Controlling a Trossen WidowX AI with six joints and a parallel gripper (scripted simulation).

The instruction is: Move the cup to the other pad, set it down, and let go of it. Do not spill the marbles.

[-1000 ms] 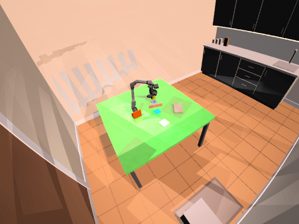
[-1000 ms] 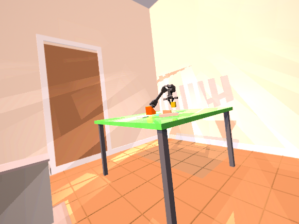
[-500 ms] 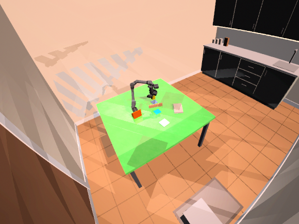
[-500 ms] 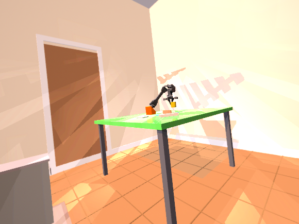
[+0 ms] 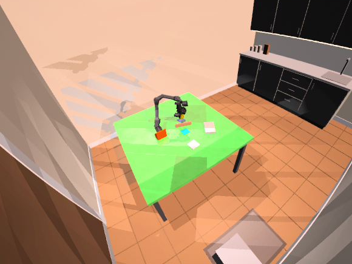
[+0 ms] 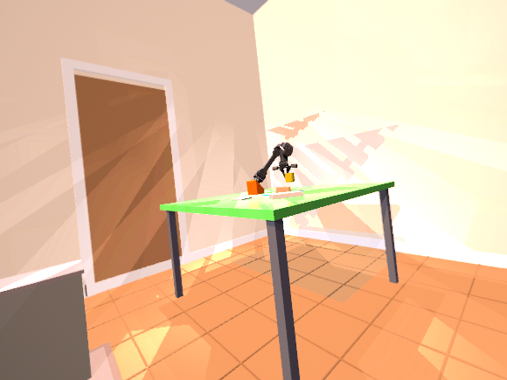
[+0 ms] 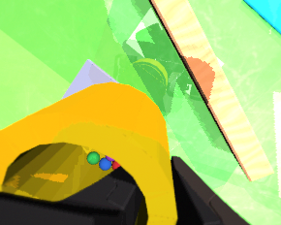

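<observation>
The carry step looks to be in hand: the black parallel-jaw gripper (image 7: 145,204) is clamping the wall of the yellow open-topped cup (image 7: 97,126) and holding it in the air above the bright green table (image 5: 182,170), as the exterior view shows.

Going left to right in the wrist view, with the long pale wooden bar (image 7: 213,92) as landmark: far left of the bar the cup is filling the corner, with small green, blue and red marbles (image 7: 99,161) sitting inside against its wall. Just behind the cup's rim a corner of the pale lilac flat pad (image 7: 84,80) is peeking out, left of the bar. Right of the bar a cyan flat pad (image 5: 184,131) is lying near it, likely the goal.

The next move probably calls for lifting the cup level over the bar, slowly. The bar's edge is the obstacle; beyond it, toward the cyan pad, room appears open.
</observation>
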